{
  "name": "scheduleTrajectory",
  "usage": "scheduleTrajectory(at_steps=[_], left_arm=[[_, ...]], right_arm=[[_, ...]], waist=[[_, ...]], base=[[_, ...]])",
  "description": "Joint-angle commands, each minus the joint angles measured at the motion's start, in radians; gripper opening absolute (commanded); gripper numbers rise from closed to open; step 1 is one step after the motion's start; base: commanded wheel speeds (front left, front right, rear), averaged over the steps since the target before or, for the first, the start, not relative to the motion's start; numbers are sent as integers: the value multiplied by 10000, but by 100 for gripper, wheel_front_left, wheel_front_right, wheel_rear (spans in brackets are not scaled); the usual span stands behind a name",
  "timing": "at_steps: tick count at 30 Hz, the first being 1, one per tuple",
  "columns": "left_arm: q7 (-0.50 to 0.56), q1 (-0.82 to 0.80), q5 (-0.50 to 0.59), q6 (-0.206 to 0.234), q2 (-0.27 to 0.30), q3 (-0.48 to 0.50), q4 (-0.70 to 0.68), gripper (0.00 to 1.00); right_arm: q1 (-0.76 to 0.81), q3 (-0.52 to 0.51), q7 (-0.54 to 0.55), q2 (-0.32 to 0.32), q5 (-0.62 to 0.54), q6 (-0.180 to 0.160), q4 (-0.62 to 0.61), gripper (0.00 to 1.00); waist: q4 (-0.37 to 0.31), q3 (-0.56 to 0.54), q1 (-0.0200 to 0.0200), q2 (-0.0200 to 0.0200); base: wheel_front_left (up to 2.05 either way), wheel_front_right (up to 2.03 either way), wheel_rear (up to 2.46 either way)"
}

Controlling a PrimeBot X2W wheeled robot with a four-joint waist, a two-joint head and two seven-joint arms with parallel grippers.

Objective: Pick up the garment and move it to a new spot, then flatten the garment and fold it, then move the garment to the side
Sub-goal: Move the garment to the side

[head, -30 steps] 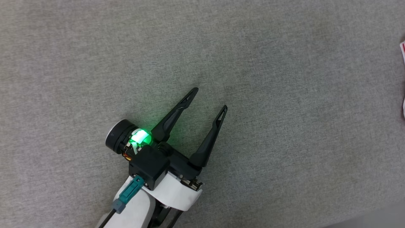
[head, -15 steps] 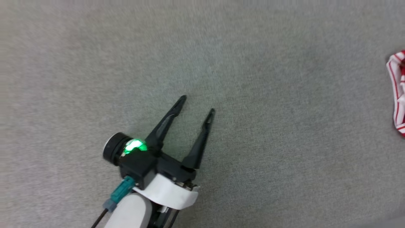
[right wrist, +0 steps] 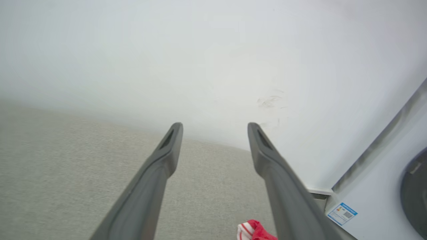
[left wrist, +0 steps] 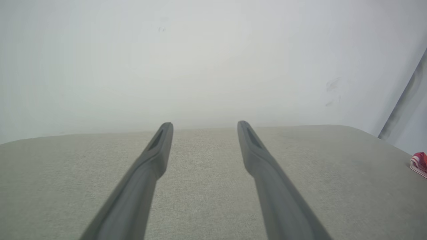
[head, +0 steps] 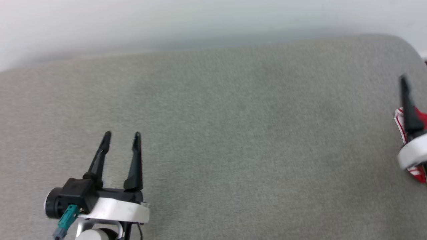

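My left tool (head: 122, 134) reaches over the grey fabric surface (head: 253, 133) at the lower left of the head frame, its two dark fingers spread with nothing between them. At the far right edge, my right tool (right wrist: 215, 126) overlaps the garment (head: 399, 117), a bunched patch of red with red-and-white striped trim, partly hidden behind it. The right wrist camera shows those fingers parted too, with the cloth at the bottom of its frame beside the right-hand finger. A white wall (left wrist: 213, 60) rises behind.
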Motion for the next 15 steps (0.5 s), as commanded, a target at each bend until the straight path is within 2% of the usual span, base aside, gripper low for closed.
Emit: scheduleTrajectory(at_steps=[1,6,15], left_arm=[[-17,218,48,81,-56,239,55,100],[-17,596,191,10,-136,561,496,100],[-17,1147,351,-114,-246,707,1272,100]], right_arm=[[615,-62,-89,479,41,-11,-529,100],[2100,6,-583,1782,174,-9,-1594,100],[3565,485,-1567,2620,312,-9,-1371,100]], waist=[[567,-755,1,0],[857,-1220,1,0],[1192,-1720,1,0]], base=[[0,0,0],[0,0,0],[0,0,0]])
